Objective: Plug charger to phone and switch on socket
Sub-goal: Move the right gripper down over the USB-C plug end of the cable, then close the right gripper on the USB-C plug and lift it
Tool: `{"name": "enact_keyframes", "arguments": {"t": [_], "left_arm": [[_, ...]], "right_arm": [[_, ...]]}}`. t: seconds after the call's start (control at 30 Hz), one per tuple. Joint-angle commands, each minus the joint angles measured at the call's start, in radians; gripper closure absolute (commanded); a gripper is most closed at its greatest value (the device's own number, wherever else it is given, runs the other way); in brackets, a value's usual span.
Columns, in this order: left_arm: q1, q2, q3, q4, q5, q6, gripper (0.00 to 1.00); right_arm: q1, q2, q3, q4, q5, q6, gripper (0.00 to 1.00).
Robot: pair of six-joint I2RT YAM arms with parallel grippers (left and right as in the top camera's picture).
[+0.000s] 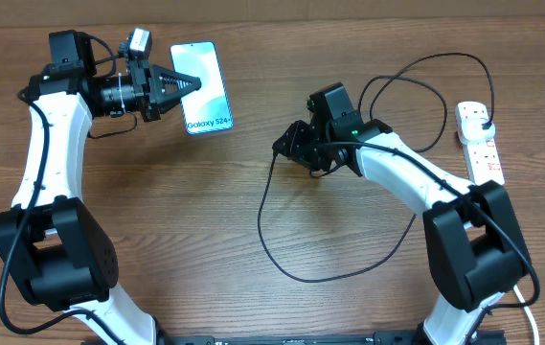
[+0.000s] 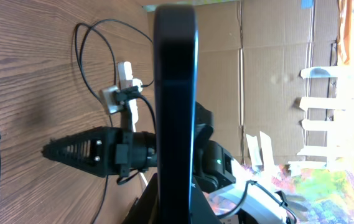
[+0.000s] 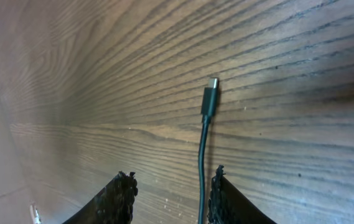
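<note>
While the left claw [image 1: 188, 84] is pinching the phone [image 1: 207, 105] by its long edge, the right claw [image 3: 173, 175] is hovering half-wide over the worktop [image 3: 288, 74], gripping nothing. The charger [image 3: 203, 143] is running between its fingers, connector tip [image 3: 211, 87] just ahead. Well behind it, the socket [image 1: 483, 153] is carrying the white plug [image 1: 484, 119], its switches too small to read.

Overhead, the right gripper [image 1: 286, 146] hides the connector tip of the thin black charger cable [image 1: 259, 218], while in the left wrist view the slim black-edged phone [image 2: 175, 93] in the left gripper [image 1: 193, 84] shows blurred, edge-on, its near end cropped.
</note>
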Motion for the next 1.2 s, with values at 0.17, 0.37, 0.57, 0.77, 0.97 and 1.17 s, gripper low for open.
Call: {"name": "enact_keyframes", "arguments": {"t": [0.17,0.37,0.57,0.77,0.97,1.17], "left_arm": [[0.008,-0.018,0.017,0.004,0.056,0.019,0.95],[0.008,-0.018,0.017,0.003,0.056,0.018,0.96],[0.008,-0.018,0.017,-0.003,0.056,0.018,0.95],[0.008,-0.018,0.017,-0.003,0.056,0.019,0.96],[0.008,-0.018,0.017,-0.003,0.055,0.019,0.96],[0.008,-0.018,0.017,-0.003,0.053,0.019,0.95]], "right_arm": [[-0.001,0.128,0.021,0.054,-0.074,0.003,0.6],[0.001,0.177,0.021,0.106,-0.112,0.003,0.6],[0.003,0.186,0.021,0.145,-0.111,0.011,0.6],[0.003,0.199,0.02,0.155,-0.093,0.061,0.61],[0.004,0.233,0.02,0.159,-0.092,0.087,0.65],[0.004,0.255,0.02,0.163,-0.091,0.09,0.67]]}}
